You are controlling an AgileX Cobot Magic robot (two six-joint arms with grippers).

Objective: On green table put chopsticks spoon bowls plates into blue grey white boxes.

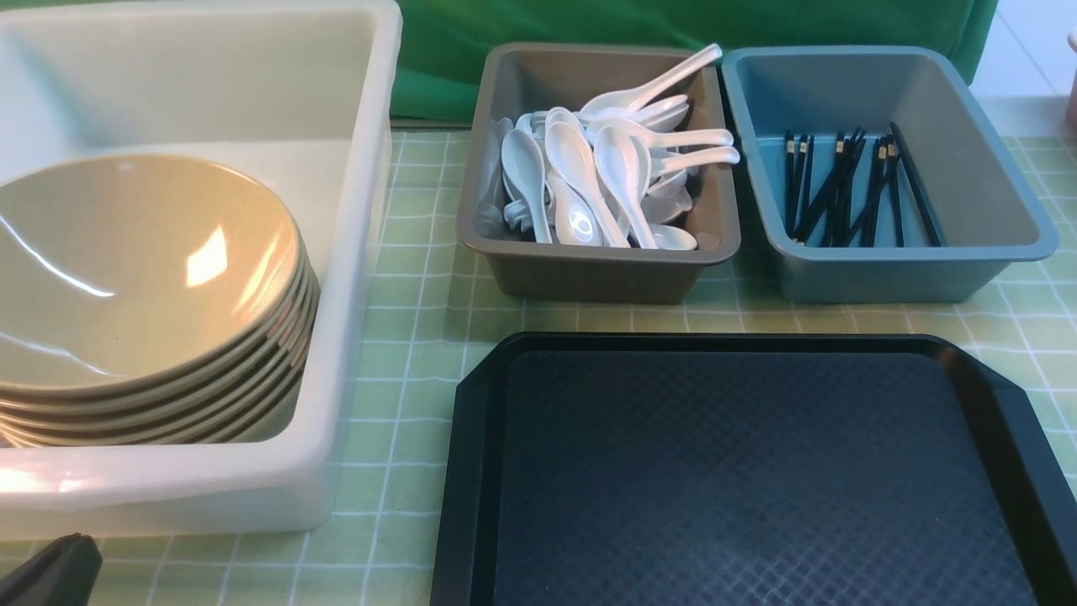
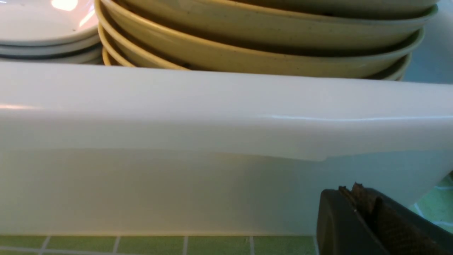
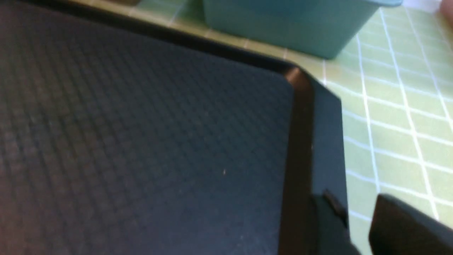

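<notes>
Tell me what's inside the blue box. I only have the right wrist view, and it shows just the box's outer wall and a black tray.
Observer: The blue box holds black chopsticks lying on its floor.
Operator: Is anything next to it?
Observer: A grey box stands to its left, piled with white spoons.
Operator: Where are the bowls?
Observer: The bowls are stacked inside the white box, on the far left.
Operator: Any plates?
Observer: Yes. The left wrist view shows white plates stacked beside the bowls in that same box.
</notes>
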